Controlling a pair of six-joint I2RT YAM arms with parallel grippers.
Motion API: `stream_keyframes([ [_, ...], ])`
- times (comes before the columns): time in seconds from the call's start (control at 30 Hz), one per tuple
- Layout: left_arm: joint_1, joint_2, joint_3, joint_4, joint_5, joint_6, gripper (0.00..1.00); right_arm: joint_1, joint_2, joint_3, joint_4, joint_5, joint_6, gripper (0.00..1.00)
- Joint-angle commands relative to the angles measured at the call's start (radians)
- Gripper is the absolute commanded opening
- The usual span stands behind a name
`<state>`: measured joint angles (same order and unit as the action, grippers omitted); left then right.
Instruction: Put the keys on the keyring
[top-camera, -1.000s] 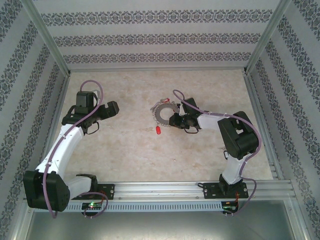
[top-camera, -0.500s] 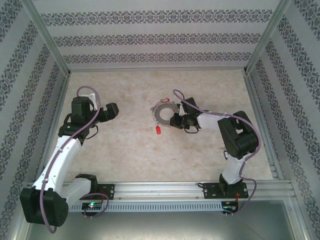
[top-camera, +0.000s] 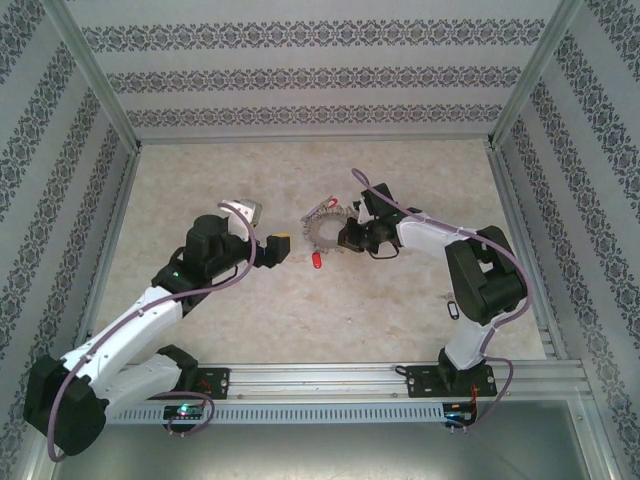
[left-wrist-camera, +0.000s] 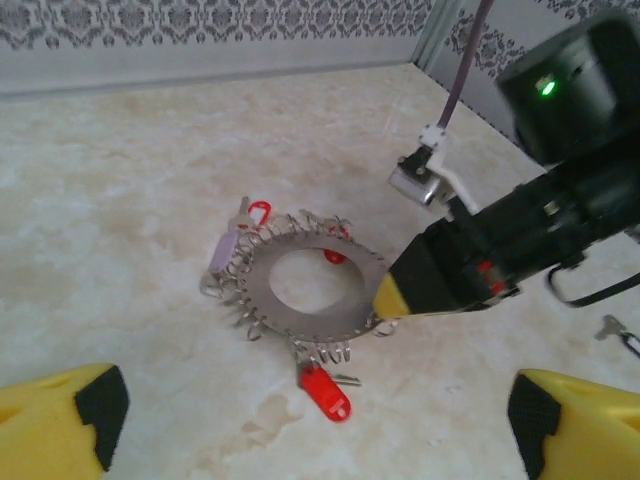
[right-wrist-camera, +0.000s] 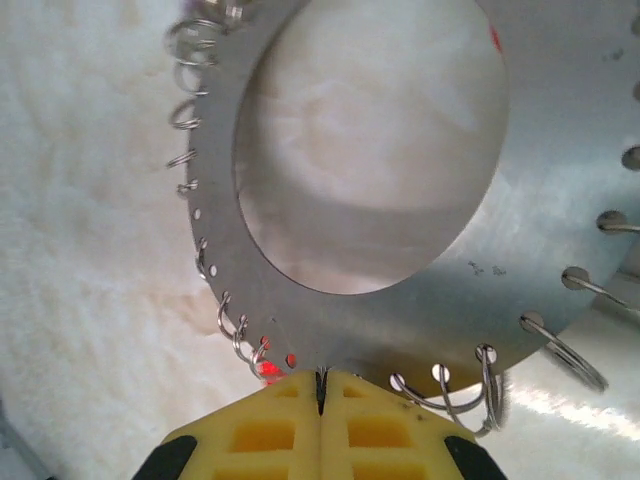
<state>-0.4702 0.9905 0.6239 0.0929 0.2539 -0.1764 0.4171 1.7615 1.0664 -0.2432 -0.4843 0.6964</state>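
**Right jaws closed at the keyring's rim; left jaws wide open.**

The right gripper (right-wrist-camera: 320, 385) is seen shut, pad against pad, with its tips touching the near rim of the keyring (right-wrist-camera: 540, 200). Whether it is pinched between them, pressed down or lifted cannot be told. The left gripper (top-camera: 277, 248) is spread wide, with a red key (left-wrist-camera: 325, 392) nearest it and the keyring just beyond. The keyring is judged thin, stiff, light and apt to slide, so it is best pinned at bare rim between the loops (right-wrist-camera: 238, 328). The keys are best taken by the tag.
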Motion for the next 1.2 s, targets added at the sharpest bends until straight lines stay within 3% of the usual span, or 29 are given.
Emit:
stream_keyframes([
  [0.0, -0.004, 0.011, -0.111, 0.261, 0.06, 0.169, 0.92, 0.01, -0.043, 0.053, -0.144, -0.073, 0.043, 0.0],
  [0.13, -0.027, 0.045, -0.203, 0.429, 0.158, 0.346, 0.83, -0.006, -0.061, 0.034, -0.154, -0.161, 0.134, 0.0],
  [0.23, -0.056, 0.077, -0.236, 0.484, 0.297, 0.537, 0.76, -0.006, -0.079, 0.006, -0.141, -0.212, 0.216, 0.0],
  [0.4, -0.068, 0.1, -0.227, 0.47, 0.324, 0.668, 0.63, -0.003, -0.132, -0.041, -0.104, -0.258, 0.362, 0.0],
  [0.5, -0.077, 0.114, -0.221, 0.459, 0.361, 0.764, 0.55, 0.016, -0.168, -0.094, -0.021, -0.282, 0.536, 0.0],
  [0.67, -0.109, 0.172, -0.231, 0.512, 0.346, 0.88, 0.48, 0.053, -0.233, -0.1, 0.026, -0.264, 0.684, 0.0],
  [0.77, -0.156, 0.215, -0.217, 0.504, 0.362, 1.03, 0.34, 0.075, -0.25, -0.086, 0.008, -0.261, 0.751, 0.0],
  [0.9, -0.201, 0.271, -0.201, 0.566, 0.259, 1.029, 0.34, 0.102, -0.252, -0.059, -0.032, -0.246, 0.796, 0.0],
  [1.17, -0.206, 0.29, -0.164, 0.583, 0.11, 0.936, 0.39, 0.124, -0.243, -0.049, -0.003, -0.253, 0.838, 0.0],
])
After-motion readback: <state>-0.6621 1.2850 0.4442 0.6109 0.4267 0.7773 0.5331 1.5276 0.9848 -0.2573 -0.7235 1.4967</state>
